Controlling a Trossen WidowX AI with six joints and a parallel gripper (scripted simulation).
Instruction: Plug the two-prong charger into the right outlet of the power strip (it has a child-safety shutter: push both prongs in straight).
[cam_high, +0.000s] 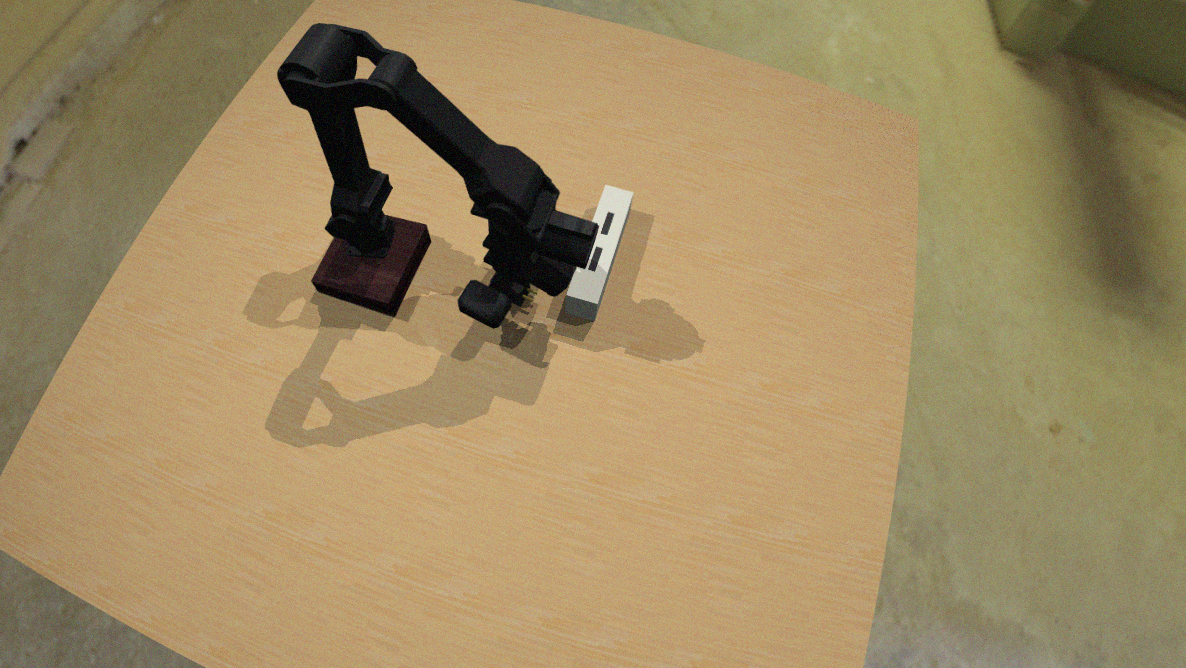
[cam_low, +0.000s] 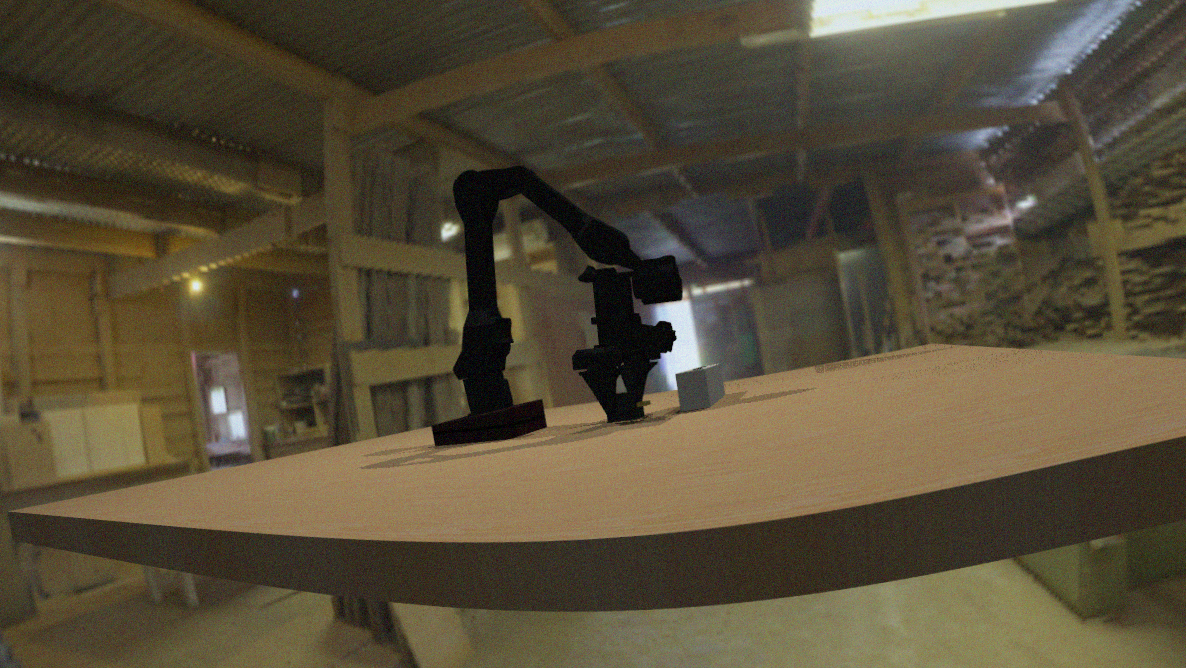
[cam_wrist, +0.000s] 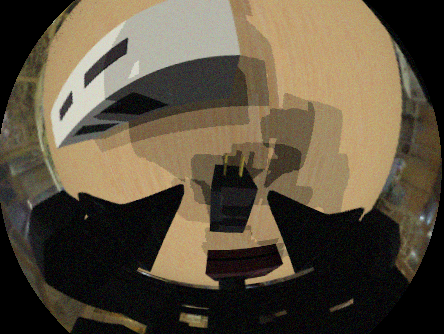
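The black two-prong charger (cam_wrist: 232, 205) (cam_low: 624, 408) lies on the table with its brass prongs toward the power strip. In the top view the arm mostly hides it. My gripper (cam_wrist: 227, 192) (cam_low: 624, 403) (cam_high: 517, 292) is open and low, one finger on each side of the charger; gaps show on both sides in the wrist view. The white power strip (cam_high: 615, 207) (cam_low: 698, 390) (cam_wrist: 185, 35) stands beyond the prongs. Its right outlet (cam_wrist: 132, 105) is a dark opening in the side facing the charger, ahead and to the left in the wrist view.
The left outlet (cam_wrist: 95, 129) is farther along the same side. Two dark marks show on the strip's top. The arm stands on a dark red base block (cam_high: 373, 277) (cam_low: 489, 425) (cam_wrist: 244, 262) behind the charger. The wooden table (cam_high: 663, 497) (cam_low: 580, 497) extends around them.
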